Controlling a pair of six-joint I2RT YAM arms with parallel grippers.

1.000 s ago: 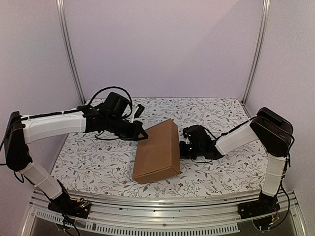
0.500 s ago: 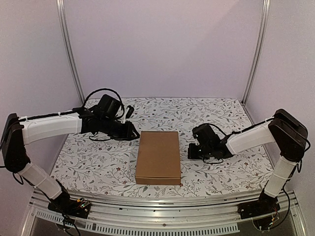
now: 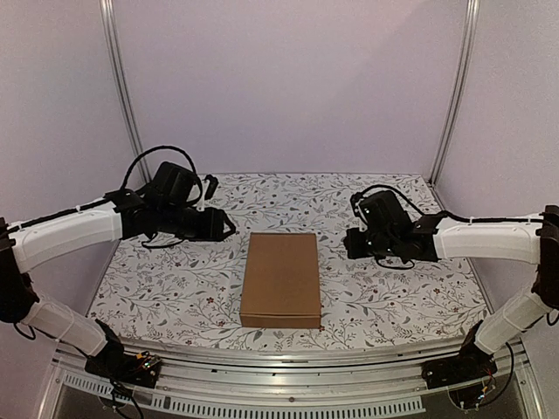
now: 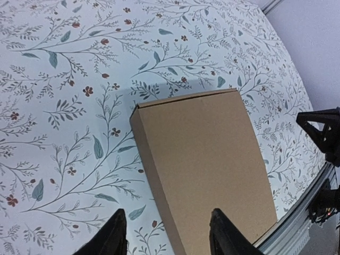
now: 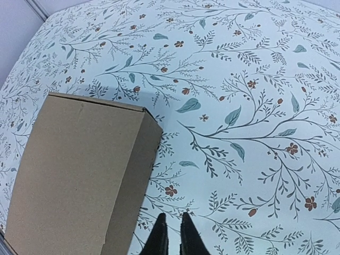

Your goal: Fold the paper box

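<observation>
REMOTE CELL: Seen from my station, the paper box [image 3: 279,278] lies closed and flat at the centre of the table. Its long sides run from 12 to 6 o'clock in the overhead view, and its near end is close to the front edge. It rests on a white tablecloth [image 3: 175,288] printed with grey-green leafy sprigs and small red-brown flowers, which covers the work surface. Pale lilac walls [image 3: 288,87] close the cell on three sides. Two aluminium posts [image 3: 120,87] stand at the back corners, at about 11 and 1 o'clock. A slotted metal rail [image 3: 288,397] runs along the 6 o'clock edge and carries both arm bases.

The left gripper [image 3: 229,224] hangs at 10 o'clock from the box, apart from it, with its fingers spread wide and holding nothing. My left wrist camera looks between them onto the box's lid and one long side wall. The right gripper [image 3: 349,244] sits at 2 o'clock from the box, also apart from it. Its fingers are barely parted, with only a thin gap between the tips, and nothing is in them. In its camera the box fills the 8 o'clock part of the picture, and the rest is bare cloth.

The box's visible faces are plain brown cardboard, and the only print I can make out is the cloth's floral pattern.
</observation>
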